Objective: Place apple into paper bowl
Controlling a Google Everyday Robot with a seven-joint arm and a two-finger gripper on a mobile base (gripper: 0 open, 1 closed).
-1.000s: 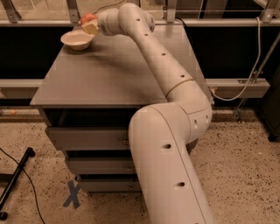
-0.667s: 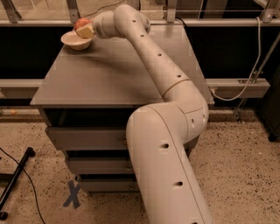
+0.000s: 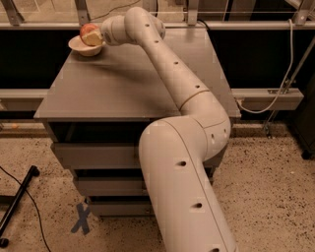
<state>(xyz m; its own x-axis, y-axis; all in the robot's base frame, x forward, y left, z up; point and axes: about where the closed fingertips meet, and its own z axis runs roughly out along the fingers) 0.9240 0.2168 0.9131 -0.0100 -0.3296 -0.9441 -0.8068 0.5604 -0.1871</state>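
The red apple (image 3: pixel 88 33), with a yellowish patch, is right at the off-white paper bowl (image 3: pixel 83 48), which stands at the far left corner of the grey table top (image 3: pixel 133 83). Whether the apple touches the bowl I cannot tell. My gripper (image 3: pixel 97 36) reaches in from the right at the end of the long white arm and is opening at the apple's right side. The bowl's inside is mostly hidden by the apple.
The table is a grey cabinet with drawers (image 3: pixel 93 155) below. A metal railing (image 3: pixel 81 12) runs behind it. A black stand leg and cable (image 3: pixel 17 202) lie on the floor at left, beside a blue tape cross (image 3: pixel 81 218). A white cable (image 3: pixel 285 74) hangs at right.
My gripper has carried the apple leftward, from beside the bowl's right rim to where it hides most of the bowl's inside.
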